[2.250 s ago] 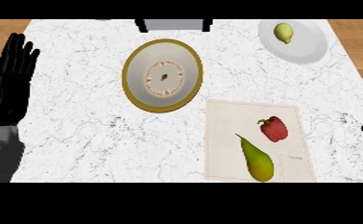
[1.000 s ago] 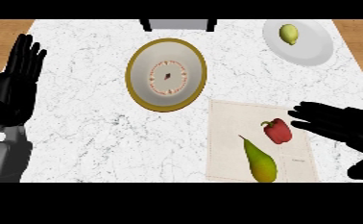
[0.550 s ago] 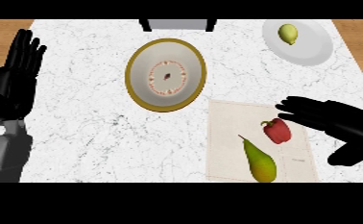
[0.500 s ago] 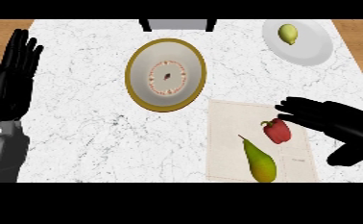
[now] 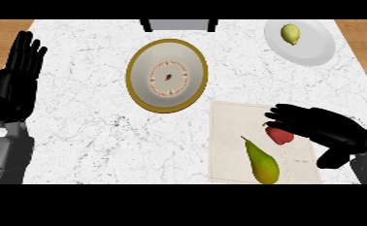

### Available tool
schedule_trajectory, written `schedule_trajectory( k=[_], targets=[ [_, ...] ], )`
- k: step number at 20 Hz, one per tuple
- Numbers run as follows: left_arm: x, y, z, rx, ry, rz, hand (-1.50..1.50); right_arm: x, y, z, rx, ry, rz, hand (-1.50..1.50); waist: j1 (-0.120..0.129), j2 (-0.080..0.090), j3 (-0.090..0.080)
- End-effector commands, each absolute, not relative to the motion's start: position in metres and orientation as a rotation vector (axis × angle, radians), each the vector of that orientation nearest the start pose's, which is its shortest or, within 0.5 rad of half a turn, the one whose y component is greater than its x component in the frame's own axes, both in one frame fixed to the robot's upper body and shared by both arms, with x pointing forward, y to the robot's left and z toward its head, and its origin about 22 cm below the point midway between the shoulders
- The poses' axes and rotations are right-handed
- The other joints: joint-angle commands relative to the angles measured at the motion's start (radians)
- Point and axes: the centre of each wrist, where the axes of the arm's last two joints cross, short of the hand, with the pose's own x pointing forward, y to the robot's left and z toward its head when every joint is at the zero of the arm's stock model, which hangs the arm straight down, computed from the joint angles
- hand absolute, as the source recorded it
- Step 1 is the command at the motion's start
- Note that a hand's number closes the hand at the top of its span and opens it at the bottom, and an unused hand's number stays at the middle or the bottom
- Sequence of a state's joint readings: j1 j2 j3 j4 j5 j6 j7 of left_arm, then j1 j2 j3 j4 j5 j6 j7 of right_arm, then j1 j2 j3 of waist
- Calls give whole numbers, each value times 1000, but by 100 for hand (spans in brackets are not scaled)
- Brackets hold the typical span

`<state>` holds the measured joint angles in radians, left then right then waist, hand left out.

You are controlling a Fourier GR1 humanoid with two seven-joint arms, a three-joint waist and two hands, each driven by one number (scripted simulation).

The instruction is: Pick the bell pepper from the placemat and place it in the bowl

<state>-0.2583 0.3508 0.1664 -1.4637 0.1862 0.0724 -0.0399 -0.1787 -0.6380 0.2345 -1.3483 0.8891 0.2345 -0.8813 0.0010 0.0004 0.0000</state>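
Red bell pepper (image 5: pixel 279 135) under right hand (image 5: pixel 315 124); pear (image 5: pixel 261 162) just beside.

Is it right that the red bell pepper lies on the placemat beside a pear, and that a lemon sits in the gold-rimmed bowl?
Not quite. The head view shows the lemon on the white plate at the far right; the gold-rimmed bowl holds no fruit. The red bell pepper does lie on the placemat beside the pear.
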Motion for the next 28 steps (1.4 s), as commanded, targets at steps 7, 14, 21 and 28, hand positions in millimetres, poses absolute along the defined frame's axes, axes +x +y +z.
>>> schedule_trajectory(
  k=[7, 14, 21, 28],
  targets=[
    [288, 333, 84, 241, -1797, 18, 0, 291, -312, 10, -153, -1572, 1902, -150, 3, 0, 0],
    [291, 316, 90, 250, -1789, 29, 0, 296, -301, 1, -200, -1503, 1883, -150, 1, -1, 0],
    [290, 326, 91, 236, -1780, 16, 0, 314, -298, -14, -204, -1658, 1860, 150, 7, 0, 1],
    [297, 327, 82, 262, -1783, 22, 0, 311, -312, -15, -207, -1737, 1851, 150, 1, 0, 0]
  ],
)
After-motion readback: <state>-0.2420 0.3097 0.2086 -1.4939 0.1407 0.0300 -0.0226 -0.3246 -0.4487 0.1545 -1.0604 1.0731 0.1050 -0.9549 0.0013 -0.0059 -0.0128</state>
